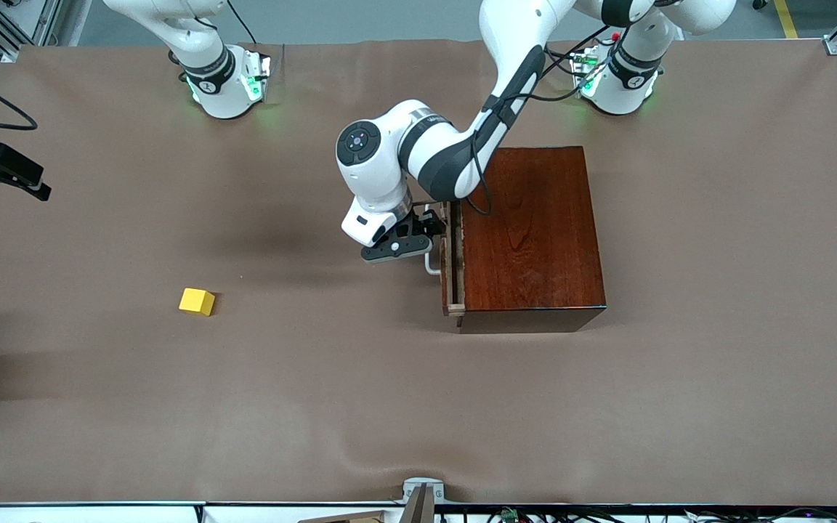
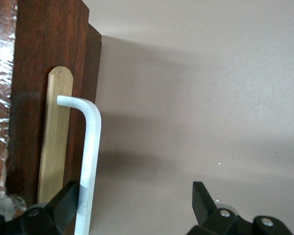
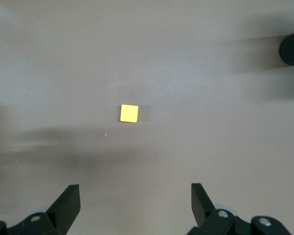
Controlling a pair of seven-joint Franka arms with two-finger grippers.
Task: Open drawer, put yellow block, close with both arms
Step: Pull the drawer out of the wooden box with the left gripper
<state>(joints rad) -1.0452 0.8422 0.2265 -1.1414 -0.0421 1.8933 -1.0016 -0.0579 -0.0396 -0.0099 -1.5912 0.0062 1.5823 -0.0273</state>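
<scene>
Brown table [image 1: 418, 407]; left hand [image 2: 137, 205] released around drawer [image 1: 453, 254] handle; right hand [image 3: 134, 203] released above yellow block [image 3: 129, 113].

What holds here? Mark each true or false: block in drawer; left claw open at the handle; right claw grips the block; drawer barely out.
1. The yellow block lies in the drawer. False: it sits on the table, toward the right arm's end.
2. The left claw is open at the white handle. True.
3. The right claw grips the block. False: it is open, over the block, holding nothing.
4. The drawer is barely out of the wooden box. True.
</scene>
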